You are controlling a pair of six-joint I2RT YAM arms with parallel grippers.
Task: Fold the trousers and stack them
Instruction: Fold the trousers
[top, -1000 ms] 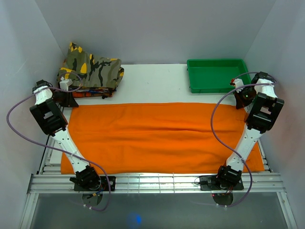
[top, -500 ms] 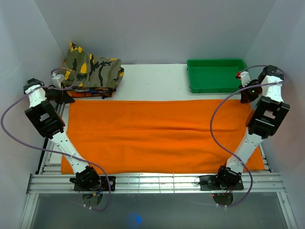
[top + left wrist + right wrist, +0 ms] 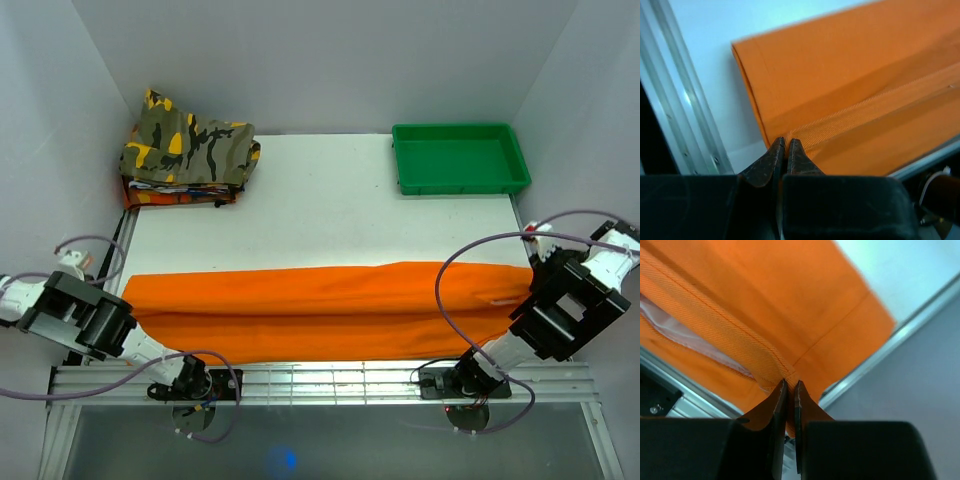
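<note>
The bright-orange soft fabric trousers (image 3: 320,312) now lie as a long, narrow band across the near part of the white tabletop (image 3: 330,210), reaching from the left edge almost to the right. A second ago they were spread flat in a far deeper sheet. Since then their far edge has been carried over toward the near side, so the cloth is doubled lengthwise, with a soft crease running along the middle.

The left gripper (image 3: 786,143) has its jaws pressed together on a ridge of orange cloth at the trousers' left end, just beside the hem. The right gripper (image 3: 790,385) is likewise pinched tight on a stitched seam at the right end, where a strip of pale lining (image 3: 685,340) shows under the fold.

Both arms reached to the far corners of the cloth before; they are now drawn back partway and raised a little above the table, at the two ends of the folded band.

The folded camouflage garment (image 3: 190,145) at the far left and the green plastic tray (image 3: 455,128) at the far right have not moved. A broad strip of tabletop now separates them from the trousers.
</note>
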